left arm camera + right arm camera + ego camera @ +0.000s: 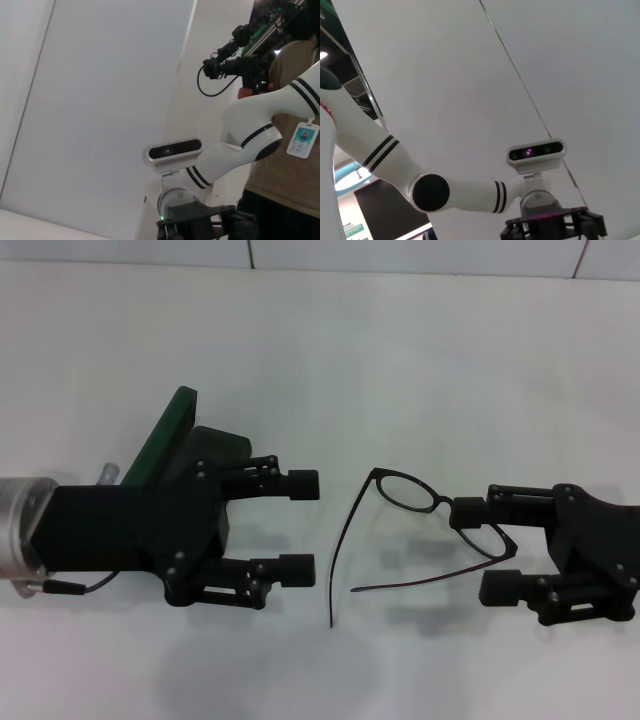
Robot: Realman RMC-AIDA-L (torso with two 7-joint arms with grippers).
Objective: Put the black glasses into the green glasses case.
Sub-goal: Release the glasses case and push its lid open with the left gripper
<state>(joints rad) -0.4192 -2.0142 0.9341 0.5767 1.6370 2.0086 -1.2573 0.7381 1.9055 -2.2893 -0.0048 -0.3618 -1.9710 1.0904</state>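
The black glasses point(404, 491) lie unfolded on the white table point(420, 360) in the middle of the head view, with the temple arms pointing toward the near edge. My right gripper point(486, 550) is open. Its fingers stand on either side of the glasses' right lens and hinge, but well above them. My left gripper point(299, 527) is open and empty, a little to the left of the glasses. The green glasses case point(165, 433) shows only as a slanted green slab and a dark part beside it, behind the left gripper; the rest is hidden.
The table's far edge meets a tiled wall point(400, 252). The left wrist view shows the right arm's wrist camera point(174, 149) and a person point(290, 150) with a hand on a black jointed arm. The right wrist view shows the left arm point(445, 190) and its camera point(536, 150).
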